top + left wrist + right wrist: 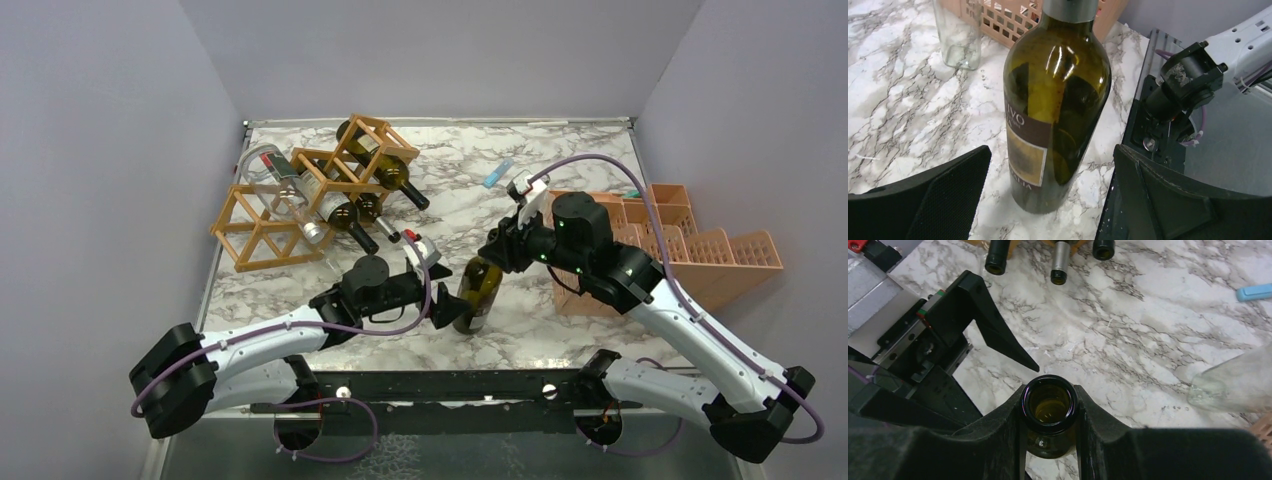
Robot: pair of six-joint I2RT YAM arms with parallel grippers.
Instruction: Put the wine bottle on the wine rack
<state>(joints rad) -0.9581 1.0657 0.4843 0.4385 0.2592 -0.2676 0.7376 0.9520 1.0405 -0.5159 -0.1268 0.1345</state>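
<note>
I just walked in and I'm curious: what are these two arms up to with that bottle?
The right gripper is shut on the neck of a green wine bottle, which stands upright on the marble table. The left gripper is open, with its fingertips just short of the bottle's body and not touching it. The wooden wine rack sits at the far left with several other bottles lying in it. This bottle is not on it yet.

Top camera looks down from the near edge; wrist cameras crowd the wine bottle (477,295) (all three share it).
</note>
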